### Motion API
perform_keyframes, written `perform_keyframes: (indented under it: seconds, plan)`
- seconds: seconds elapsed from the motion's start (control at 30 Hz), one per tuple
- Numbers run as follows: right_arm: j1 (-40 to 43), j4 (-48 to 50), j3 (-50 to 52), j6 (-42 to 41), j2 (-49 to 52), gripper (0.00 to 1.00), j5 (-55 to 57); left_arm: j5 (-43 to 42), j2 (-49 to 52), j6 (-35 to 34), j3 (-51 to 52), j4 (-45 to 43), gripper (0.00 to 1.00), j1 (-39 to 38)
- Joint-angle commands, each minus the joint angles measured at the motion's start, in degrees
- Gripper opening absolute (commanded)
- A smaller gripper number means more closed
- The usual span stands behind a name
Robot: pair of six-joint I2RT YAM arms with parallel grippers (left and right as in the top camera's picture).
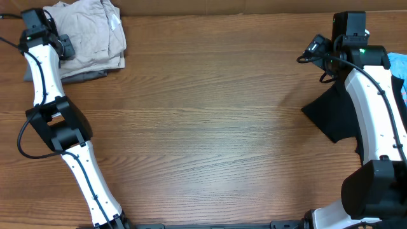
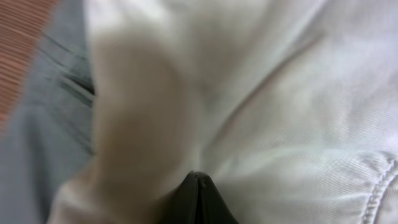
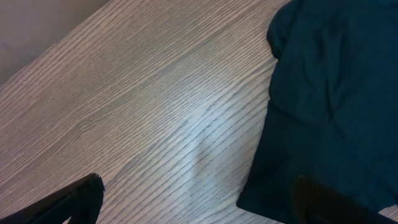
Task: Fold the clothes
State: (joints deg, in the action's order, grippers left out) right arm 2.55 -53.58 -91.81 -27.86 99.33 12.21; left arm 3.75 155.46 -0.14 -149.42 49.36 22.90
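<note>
The beige shorts [image 1: 92, 35] lie folded at the table's far left corner, on top of grey shorts [image 1: 86, 75]. My left gripper [image 1: 63, 47] is at the beige stack's left edge. In the left wrist view its fingers [image 2: 196, 180] are shut tight, with beige cloth [image 2: 280, 112] bunched and creased at the tip; grey cloth [image 2: 50, 124] shows at the left. A black T-shirt [image 1: 334, 114] lies at the right, partly under my right arm. My right gripper [image 1: 311, 51] is open and empty above bare wood [image 3: 199, 208], with the T-shirt [image 3: 329, 93] by its right finger.
A blue item [image 1: 399, 67] shows at the right edge behind the right arm. The wooden table [image 1: 203, 127] stretches between the two arms. The far table edge runs close behind the beige stack.
</note>
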Motion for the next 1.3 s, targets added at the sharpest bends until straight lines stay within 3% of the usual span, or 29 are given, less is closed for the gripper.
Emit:
perform_keyframes:
  seconds: [0.0, 0.3, 0.57, 0.73, 0.93, 1.13, 1.27]
  plan:
    - [0.1, 0.3, -0.8, 0.2, -0.3, 1.0, 0.1, 2.0, -8.0, -1.2, -3.1, 0.1, 0.04, 1.1]
    - [0.1, 0.3, -0.8, 0.2, -0.3, 1.0, 0.1, 2.5, -10.5, -1.2, -2.0, 6.6, 0.04, 1.9]
    - [0.1, 0.3, -0.8, 0.2, -0.3, 1.0, 0.1, 1.0, -1.8, -1.2, -0.7, 11.4, 0.04, 2.0]
    - [0.1, 0.3, -0.8, 0.2, -0.3, 1.0, 0.1, 6.4, -0.3, -2.3, -0.7, 12.0, 0.04, 2.2]
    - [0.1, 0.3, -0.8, 0.2, -0.3, 1.0, 0.1, 9.4, -4.9, -4.1, -0.9, 12.8, 0.05, 2.2]
    - [0.1, 0.3, -0.8, 0.2, -0.3, 1.0, 0.1, 9.9, -13.0, -5.1, -0.8, 15.5, 0.14, 2.2]
    - [0.1, 0.3, -0.8, 0.2, -0.3, 1.0, 0.1, 0.7, -16.6, -7.0, -0.9, 13.1, 0.06, 2.2]
